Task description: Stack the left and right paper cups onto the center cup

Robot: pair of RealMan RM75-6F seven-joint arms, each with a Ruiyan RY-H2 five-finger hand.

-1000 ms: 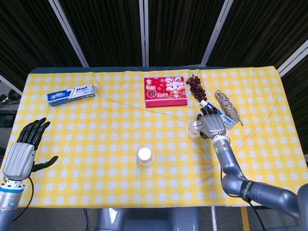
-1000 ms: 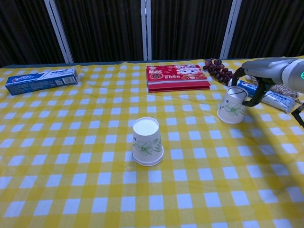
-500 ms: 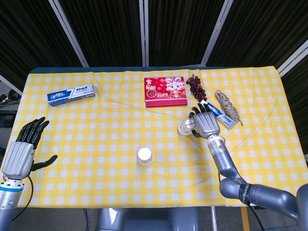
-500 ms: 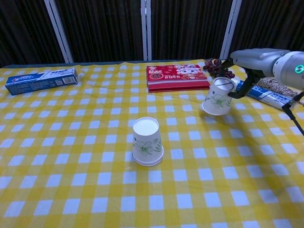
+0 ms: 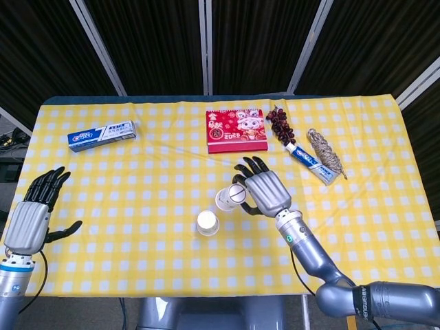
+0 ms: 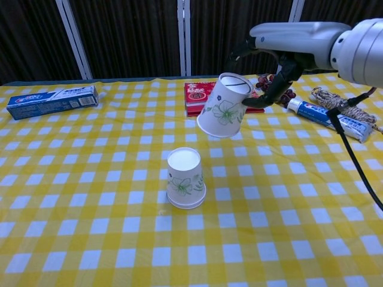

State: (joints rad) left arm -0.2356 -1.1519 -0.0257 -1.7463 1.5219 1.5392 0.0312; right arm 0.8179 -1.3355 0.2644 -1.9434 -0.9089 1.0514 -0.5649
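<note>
A white paper cup with a green flower print (image 5: 207,223) (image 6: 185,179) stands upside down in the middle of the yellow checked table. My right hand (image 5: 262,192) (image 6: 276,58) holds a second such cup (image 5: 229,197) (image 6: 225,106) in the air, bottom up and tilted, a little above and to the right of the center cup. My left hand (image 5: 33,216) hovers open at the table's left edge, fingers spread, holding nothing; the chest view does not show it.
A blue toothpaste box (image 5: 102,133) (image 6: 51,100) lies at the back left. A red booklet (image 5: 237,130) (image 6: 206,95) sits at the back center, with dark grapes (image 5: 280,124), a toothpaste tube (image 5: 311,163) (image 6: 329,118) and a twine bundle (image 5: 324,152) to its right.
My right hand has lifted the cup and carried it leftward from the right side of the table to just beside and above the center cup. The left hand has stayed put.
</note>
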